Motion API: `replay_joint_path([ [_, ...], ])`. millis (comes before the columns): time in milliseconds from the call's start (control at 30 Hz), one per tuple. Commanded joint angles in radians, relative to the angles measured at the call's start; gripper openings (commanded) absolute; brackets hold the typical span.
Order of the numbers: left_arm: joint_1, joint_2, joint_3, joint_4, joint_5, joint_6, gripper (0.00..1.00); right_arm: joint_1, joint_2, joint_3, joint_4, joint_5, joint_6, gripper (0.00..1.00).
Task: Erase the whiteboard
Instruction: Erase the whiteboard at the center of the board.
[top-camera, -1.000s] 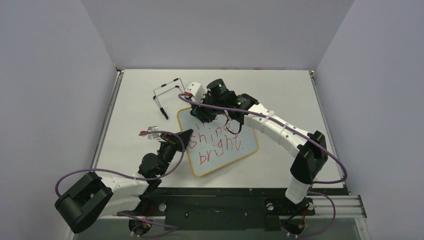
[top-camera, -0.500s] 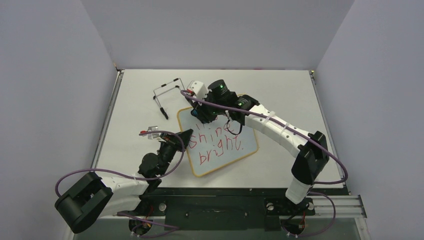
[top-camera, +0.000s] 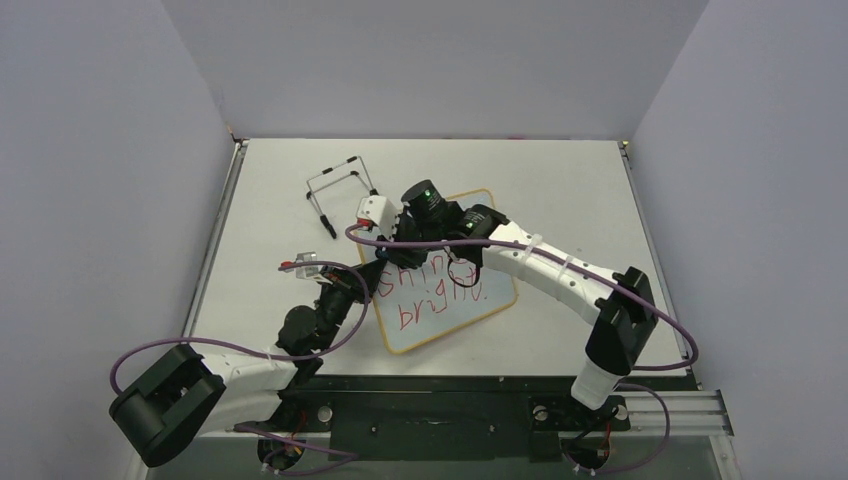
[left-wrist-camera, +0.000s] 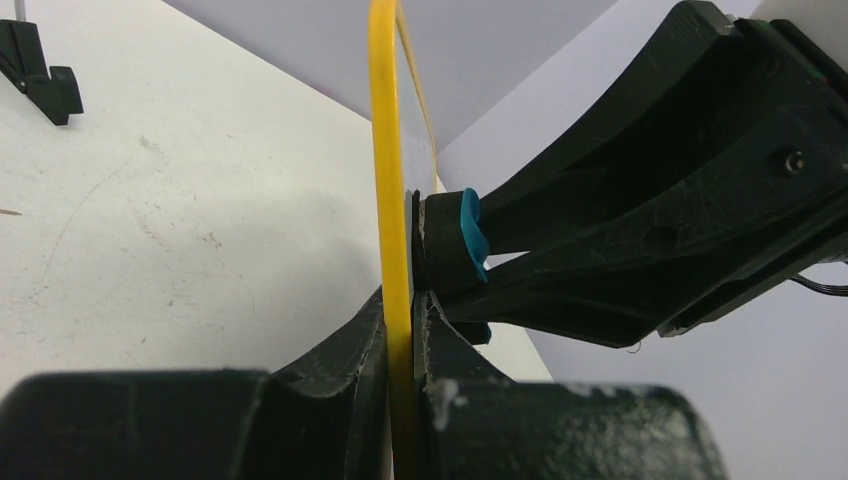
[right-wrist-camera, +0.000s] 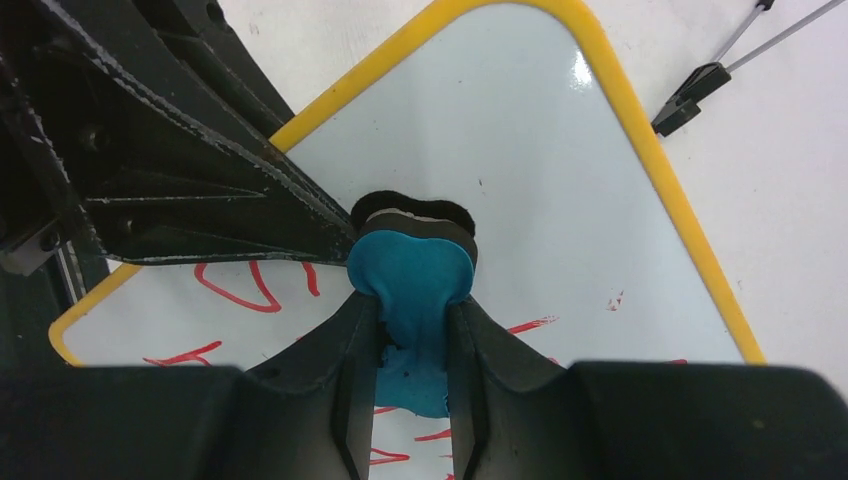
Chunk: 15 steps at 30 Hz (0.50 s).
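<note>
The whiteboard (right-wrist-camera: 520, 150) has a glossy white face and smooth yellow rim. The eraser (right-wrist-camera: 415, 275) looks like soft blue foam on black felt. The table (left-wrist-camera: 150, 250) is matt, scuffed white.

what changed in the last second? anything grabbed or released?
The right hand, shut on the blue eraser, swept across the whiteboard toward the near left, down to the top line of red writing. Nothing grabbed or released. Left hand still clamps the board's left edge; board and wire stand unmoved.
</note>
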Motion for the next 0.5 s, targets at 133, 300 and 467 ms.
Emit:
replay_joint_path([
  [133, -0.014, -0.02, 0.024, -0.009, 0.114, 0.108, 0.0, -0.07, -0.037, -0.056, 0.042, 0.067, 0.038, 0.0],
  [300, -0.014, -0.016, 0.024, -0.003, 0.117, 0.107, 0.0, -0.008, -0.04, -0.074, -0.042, 0.01, -0.124, 0.0],
  [467, -0.014, -0.034, 0.019, -0.013, 0.117, 0.109, 0.0, 0.064, -0.029, -0.058, -0.079, 0.088, -0.17, 0.0],
])
